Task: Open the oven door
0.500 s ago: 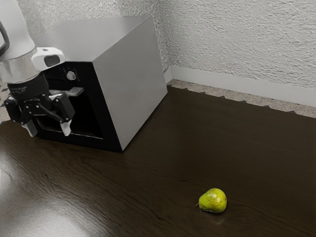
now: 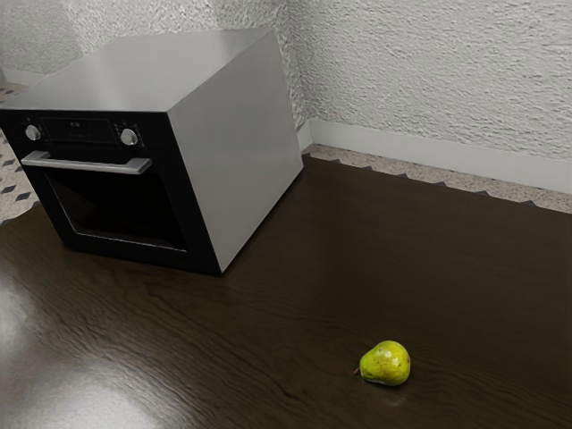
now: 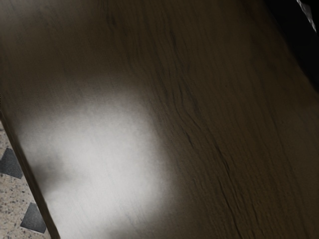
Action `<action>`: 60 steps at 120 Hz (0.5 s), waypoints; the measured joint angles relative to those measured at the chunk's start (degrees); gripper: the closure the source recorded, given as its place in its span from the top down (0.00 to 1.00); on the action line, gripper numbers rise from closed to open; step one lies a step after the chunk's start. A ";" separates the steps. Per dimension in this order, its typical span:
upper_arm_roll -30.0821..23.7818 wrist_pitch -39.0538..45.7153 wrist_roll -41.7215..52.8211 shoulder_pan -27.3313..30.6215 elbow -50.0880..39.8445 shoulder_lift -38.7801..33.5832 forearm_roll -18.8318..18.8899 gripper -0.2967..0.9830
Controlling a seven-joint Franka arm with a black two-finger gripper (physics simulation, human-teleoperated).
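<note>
Judging the step in hand to be the approach: oven point(image 2: 237, 143) stands on the worktop point(image 2: 295, 304), its door point(image 2: 125, 206) shut, handle point(image 2: 85, 165) along the top. Next move calls for lining the gripper up with that bar, then likely an outward, downward pull. Pose: wrist camera looks down on the worktop's edge, floor point(image 3: 12, 199) beyond. Gripper released or clenched: cannot tell.

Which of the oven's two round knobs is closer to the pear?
The knob at the exterior view's right, by the oven's grey side; the other knob sits at the opposite end of the control panel, farther from the pear.
</note>
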 joint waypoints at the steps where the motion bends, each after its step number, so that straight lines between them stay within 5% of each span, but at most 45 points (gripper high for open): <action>1: -1.71 0.83 0.02 1.63 0.42 0.92 -0.41 0.77; 12: -9.48 8.05 -0.85 8.20 1.68 4.50 -4.53 0.77; 29: -3.41 14.63 -6.23 2.29 0.32 4.01 -7.40 0.77; 60: -2.77 25.81 -13.44 3.40 5.01 15.14 -12.91 0.77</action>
